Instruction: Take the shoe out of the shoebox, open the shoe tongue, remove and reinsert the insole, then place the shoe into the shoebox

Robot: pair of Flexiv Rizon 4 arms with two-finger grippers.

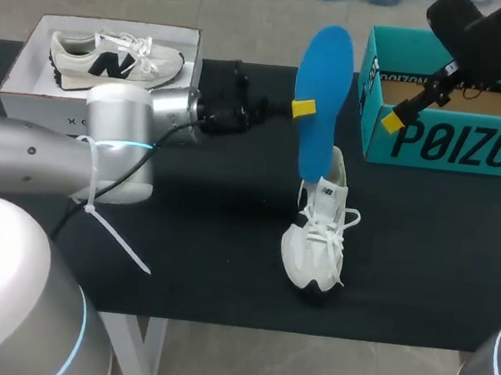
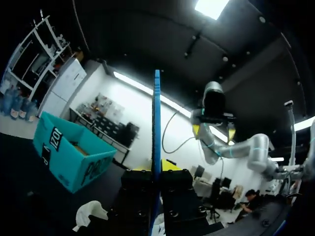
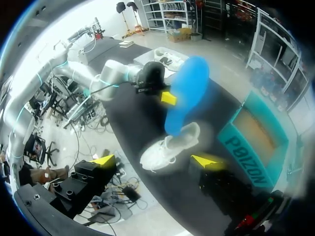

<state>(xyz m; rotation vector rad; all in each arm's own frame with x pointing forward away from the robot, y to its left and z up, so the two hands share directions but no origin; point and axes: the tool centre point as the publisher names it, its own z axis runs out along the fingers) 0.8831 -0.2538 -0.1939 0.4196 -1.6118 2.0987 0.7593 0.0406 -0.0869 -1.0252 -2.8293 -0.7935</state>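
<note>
A white shoe (image 1: 315,239) lies on the black table, toe toward the front edge. My left gripper (image 1: 300,109) is shut on a blue insole (image 1: 323,88) held upright, its lower end at the shoe's opening. In the left wrist view the insole (image 2: 156,128) shows edge-on between the fingers, with the shoe (image 2: 91,214) below and beside them. My right gripper (image 1: 394,120) hangs open in front of the teal shoebox (image 1: 434,144). From the right wrist, the open right gripper (image 3: 155,160) looks down on the shoe (image 3: 165,150), the insole (image 3: 189,91) and the shoebox (image 3: 253,147).
A white box (image 1: 30,66) at the back left holds a second white shoe (image 1: 112,58). The teal shoebox (image 2: 74,157) stands open at the back right. Black table surface (image 1: 200,236) stretches to the left of the shoe.
</note>
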